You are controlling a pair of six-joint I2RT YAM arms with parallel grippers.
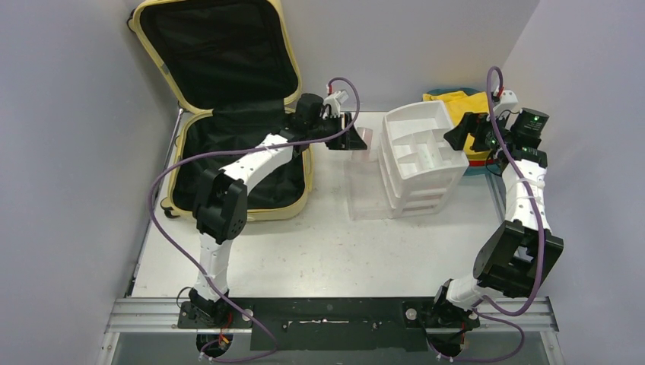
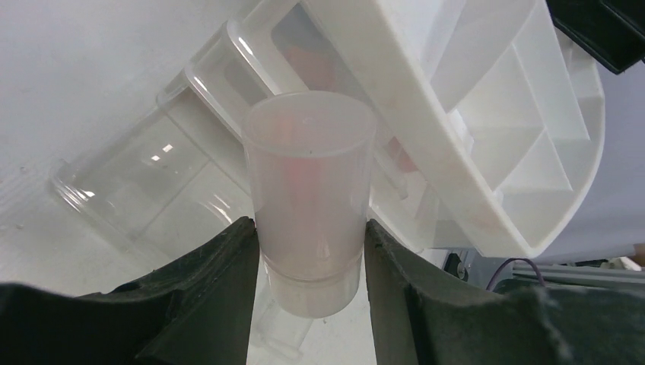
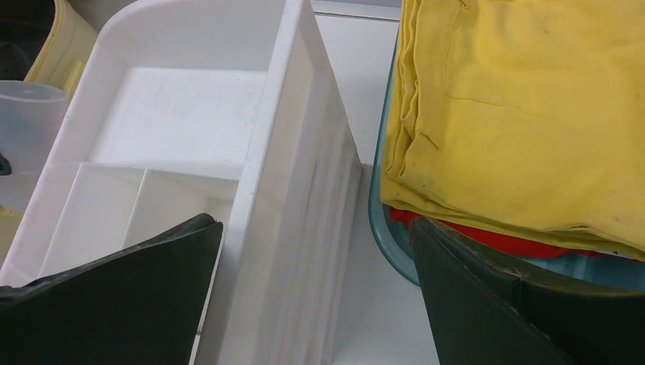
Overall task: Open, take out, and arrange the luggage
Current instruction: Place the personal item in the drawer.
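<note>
The pale-yellow suitcase lies open at the far left, black lining showing, lid propped against the back wall. My left gripper reaches right from it and is shut on a translucent plastic cup, held above the table beside a clear plastic box. The cup also shows in the top view. My right gripper is open, its jaws astride the right wall of the white drawer organizer and the gap to the teal tray. It holds nothing.
The white drawer organizer stands right of mid-table, toward the back. The teal tray holds folded yellow cloth over red cloth; it sits at the far right. Grey walls close in left, right and back.
</note>
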